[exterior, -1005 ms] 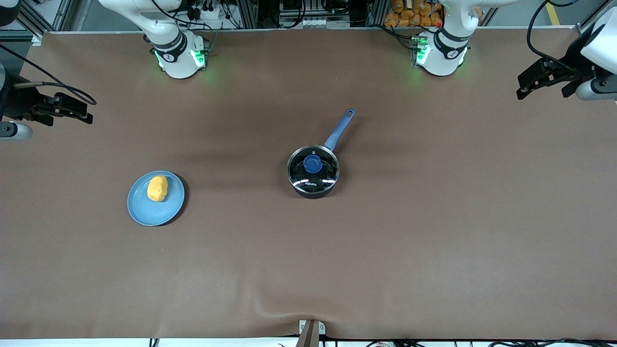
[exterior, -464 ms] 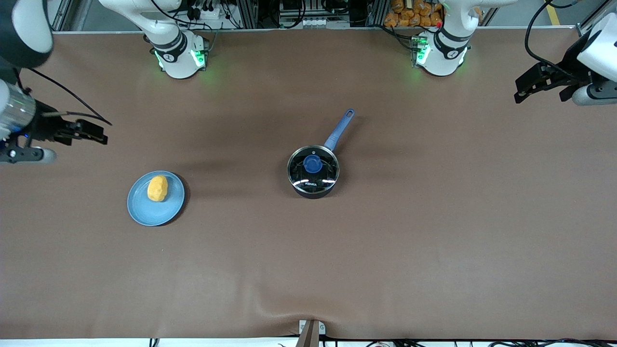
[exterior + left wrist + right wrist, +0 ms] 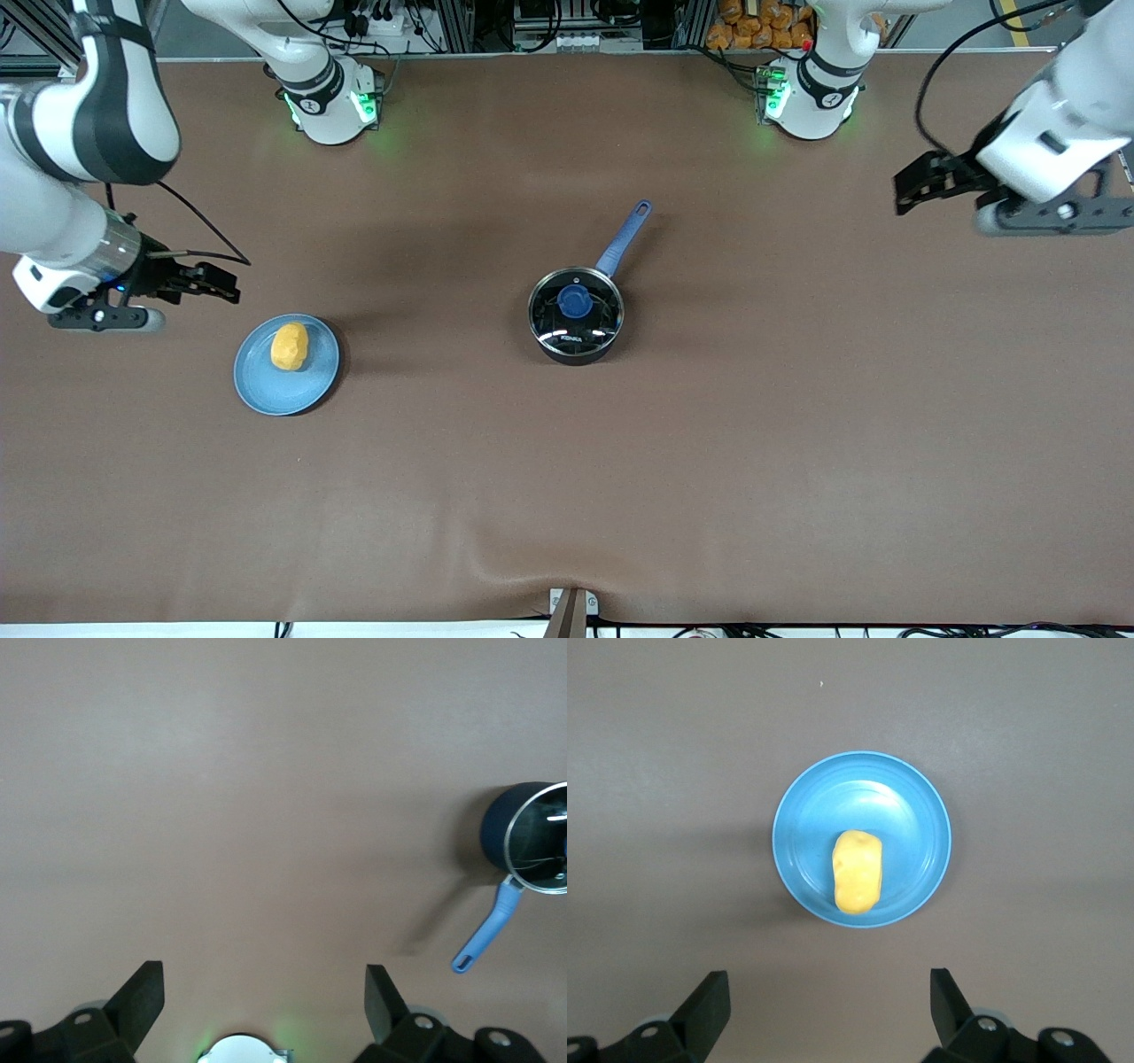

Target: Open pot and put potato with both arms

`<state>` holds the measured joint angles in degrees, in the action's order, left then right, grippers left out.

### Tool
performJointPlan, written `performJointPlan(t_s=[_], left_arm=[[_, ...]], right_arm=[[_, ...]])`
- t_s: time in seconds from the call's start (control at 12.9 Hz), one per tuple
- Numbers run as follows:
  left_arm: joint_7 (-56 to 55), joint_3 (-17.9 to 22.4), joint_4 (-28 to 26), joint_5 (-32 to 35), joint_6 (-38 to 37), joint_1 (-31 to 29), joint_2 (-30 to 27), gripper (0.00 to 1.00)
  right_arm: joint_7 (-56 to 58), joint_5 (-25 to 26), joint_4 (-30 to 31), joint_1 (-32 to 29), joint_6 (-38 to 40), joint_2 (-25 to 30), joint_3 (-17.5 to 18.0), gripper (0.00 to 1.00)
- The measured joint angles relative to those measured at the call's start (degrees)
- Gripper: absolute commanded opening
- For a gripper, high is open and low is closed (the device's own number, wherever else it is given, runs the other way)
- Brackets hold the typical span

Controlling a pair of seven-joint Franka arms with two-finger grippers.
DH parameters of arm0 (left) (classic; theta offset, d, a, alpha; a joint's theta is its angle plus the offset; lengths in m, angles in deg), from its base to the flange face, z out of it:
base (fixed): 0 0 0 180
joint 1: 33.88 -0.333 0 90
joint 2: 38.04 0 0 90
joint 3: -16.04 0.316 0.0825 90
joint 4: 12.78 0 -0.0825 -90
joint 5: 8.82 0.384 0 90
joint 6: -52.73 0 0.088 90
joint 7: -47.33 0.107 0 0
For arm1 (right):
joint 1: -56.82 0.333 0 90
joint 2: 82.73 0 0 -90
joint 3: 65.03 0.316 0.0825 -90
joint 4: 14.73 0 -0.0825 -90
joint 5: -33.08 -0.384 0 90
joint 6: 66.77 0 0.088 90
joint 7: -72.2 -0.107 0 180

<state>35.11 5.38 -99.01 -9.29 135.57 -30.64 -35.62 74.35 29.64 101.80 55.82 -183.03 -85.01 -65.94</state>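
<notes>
The pot [image 3: 576,316] sat mid-table, its glass lid [image 3: 576,310] on. Toward the right arm's end from the pot, the potato [image 3: 289,346] lay on a blue plate [image 3: 312,388]. The right gripper [image 3: 226,285] hung spread apart near the plate; the left gripper [image 3: 904,186] hovered, fingers parted, over bare table [image 3: 797,425] toward the left arm's end from the pot.

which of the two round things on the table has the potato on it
The flat light-blue plate, toward the right arm's end of the table, carries the potato. The black pot at mid-table still wears its glass lid.
</notes>
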Motion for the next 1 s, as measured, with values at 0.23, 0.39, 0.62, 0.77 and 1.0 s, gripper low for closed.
performJointPlan(t_s=[0.23,0.39,0.62,0.77,1.0], left_arm=[[-4.08,-5.65,1.64,0.0,2.55,0.27,3.79,1.0],[-8.86,-9.69,1.76,0.0,4.92,1.03,6.27,1.0],[-19.84,-11.01,1.83,0.0,9.74,6.96,10.81,1.0],[-24.98,-11.03,1.88,0.0,12.05,9.94,13.48,1.0],[-31.32,-10.96,2.45,0.0,16.56,12.44,17.23,1.0]], right_arm=[[0.0,0.0,2.24,0.0,-4.07,-3.95,-0.01,1.0],[0.0,0.0,2.45,0.0,-6.41,-7.35,-0.02,1.0],[0.0,0.0,2.59,-0.01,-10.98,-12.05,-0.1,1.0],[0.0,0.0,2.58,-0.01,-13.12,-14.31,-0.11,1.0],[0.0,0.0,2.58,-0.01,-15.68,-17.31,-0.13,1.0]])
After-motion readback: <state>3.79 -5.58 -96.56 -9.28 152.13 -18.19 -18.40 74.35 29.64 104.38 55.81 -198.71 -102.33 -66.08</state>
